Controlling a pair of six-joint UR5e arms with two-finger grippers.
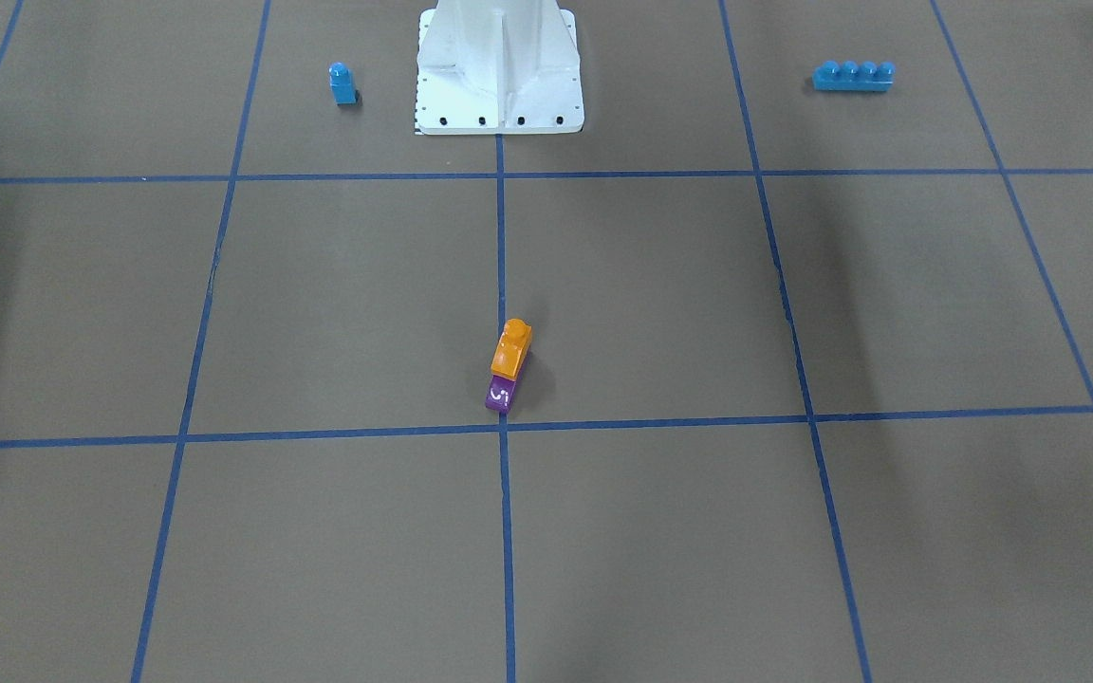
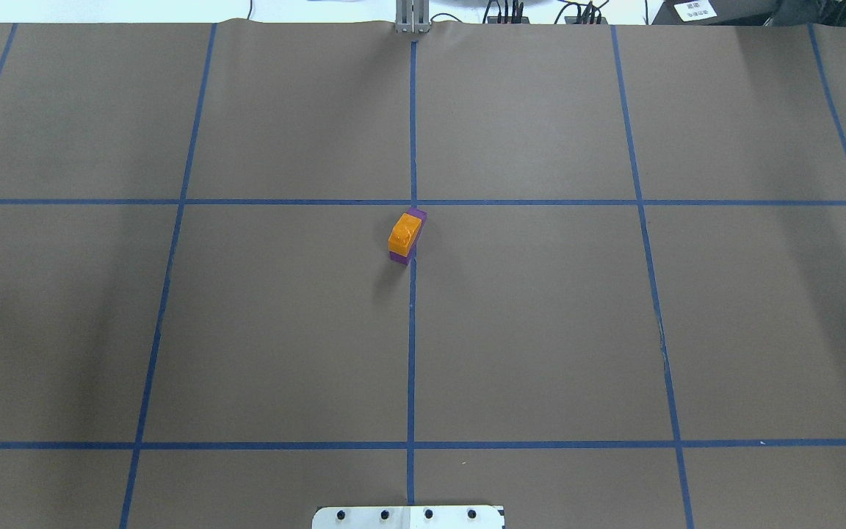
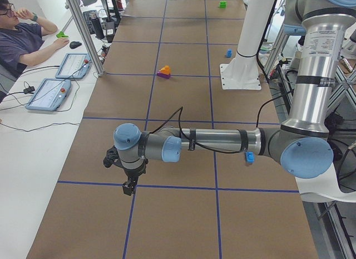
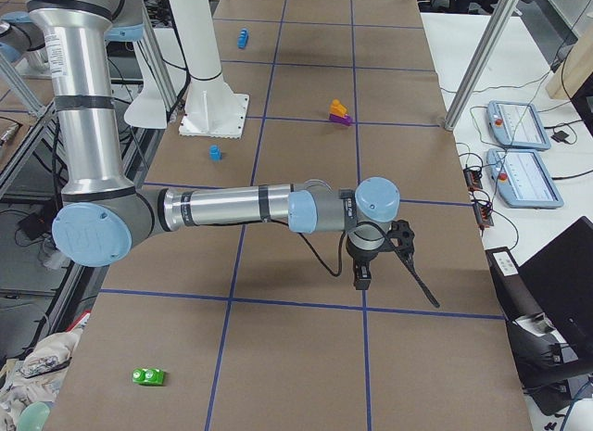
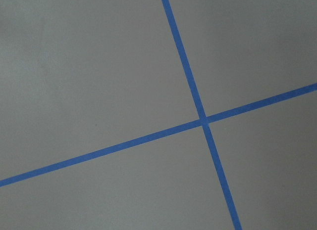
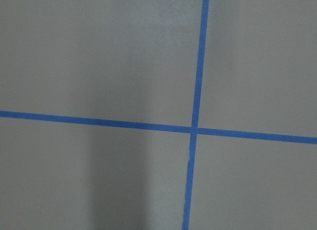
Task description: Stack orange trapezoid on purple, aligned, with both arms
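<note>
The orange trapezoid point(image 1: 511, 348) sits on top of the purple brick point(image 1: 499, 393) near the table's middle, on a blue tape line. The stack shows from above, orange point(image 2: 404, 233) over purple point(image 2: 417, 215), roughly in line. No gripper touches it. My left gripper point(image 3: 129, 184) hangs high over the table far from the stack, seen only in the exterior left view. My right gripper point(image 4: 361, 278) hangs likewise at the other end, seen only in the exterior right view. I cannot tell whether either is open or shut. Both wrist views show only brown paper and tape.
A small blue one-stud brick point(image 1: 342, 83) and a long blue four-stud brick point(image 1: 853, 76) stand either side of the white robot base point(image 1: 499, 76). A green brick point(image 4: 148, 376) lies near the table's right end. An operator point(image 3: 22, 36) sits at a side desk.
</note>
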